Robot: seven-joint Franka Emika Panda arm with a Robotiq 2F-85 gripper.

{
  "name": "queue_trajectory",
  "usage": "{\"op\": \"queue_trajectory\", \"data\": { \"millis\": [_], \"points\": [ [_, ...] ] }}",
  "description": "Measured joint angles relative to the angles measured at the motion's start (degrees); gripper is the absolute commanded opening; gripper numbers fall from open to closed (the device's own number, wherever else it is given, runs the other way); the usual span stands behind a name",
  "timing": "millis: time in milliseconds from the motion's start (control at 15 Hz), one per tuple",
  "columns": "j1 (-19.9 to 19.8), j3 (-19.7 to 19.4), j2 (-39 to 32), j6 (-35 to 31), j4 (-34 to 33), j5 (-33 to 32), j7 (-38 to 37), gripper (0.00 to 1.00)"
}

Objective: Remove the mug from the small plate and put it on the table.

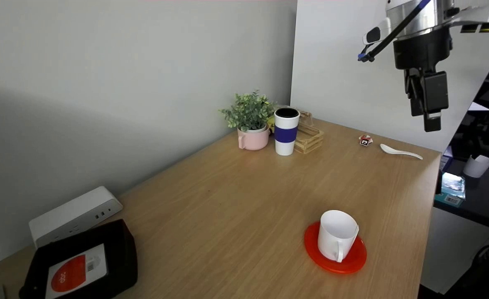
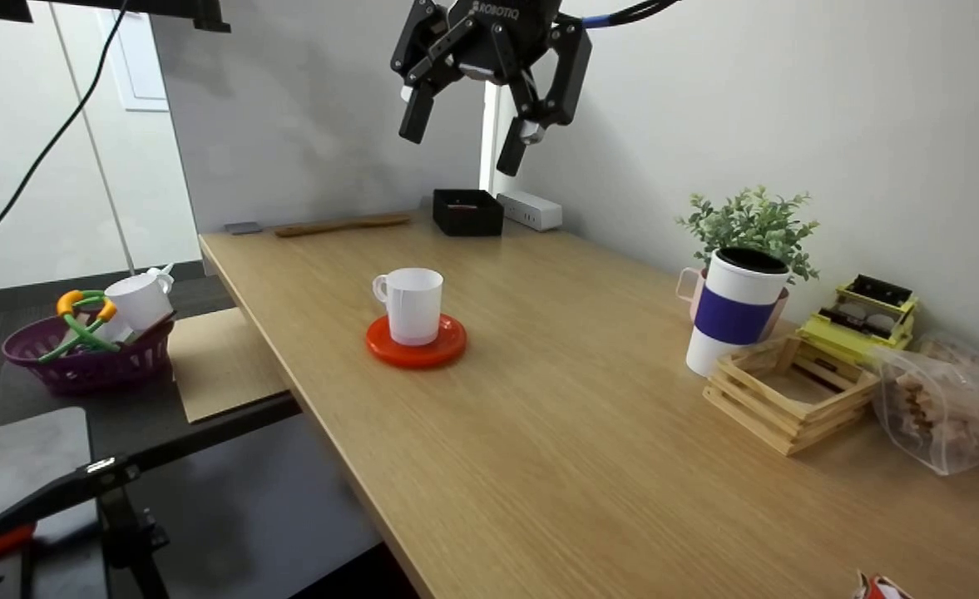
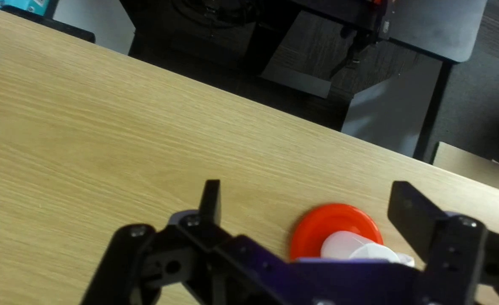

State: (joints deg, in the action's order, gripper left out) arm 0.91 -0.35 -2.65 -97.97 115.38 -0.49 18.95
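Hanging high above the wooden table, the Robotiq gripper is holding its two fingers spread wide, well apart from the white mug. The mug is standing upright on the red plate, its base sitting inside the plate's rim and its handle pointing left in an exterior view. The plate is resting on the tabletop, near the long edge. In the wrist view, the gripper's own body is partly covering both mug and plate.

Farther along the table, a white travel cup with a dark blue band is standing upright, just beside a pink pot bearing a green plant and just beside a slatted wooden crate; whether the cup is touching either cannot be told. A clear plastic bag is lying just beside the crate, its contents showing indistinctly. A white spoon is lying near a table corner, with a small red-and-white item sitting near it. Toward the opposite end, a white power strip is sitting just beside a black open-topped box, which is holding a card with a red patch.
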Motion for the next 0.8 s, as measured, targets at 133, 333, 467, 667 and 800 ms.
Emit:
{"op": "queue_trajectory", "data": {
  "millis": [133, 333, 467, 667, 800],
  "points": [
    [0.35, 0.73, -1.61, -2.46, -0.98, 4.68, 0.01, 1.0],
    [0.77, 2.03, -4.3, -6.17, -2.52, 9.33, 0.04, 1.0],
    [1.0, 2.86, -6.21, -7.32, -3.78, 9.89, 0.02, 1.0],
    [1.43, 3.79, -9.68, -7.44, -6.47, 9.82, 0.01, 1.0],
    [1.73, 4.54, -13.02, -6.97, -9.16, 9.73, 0.02, 1.0]
  ]
}}
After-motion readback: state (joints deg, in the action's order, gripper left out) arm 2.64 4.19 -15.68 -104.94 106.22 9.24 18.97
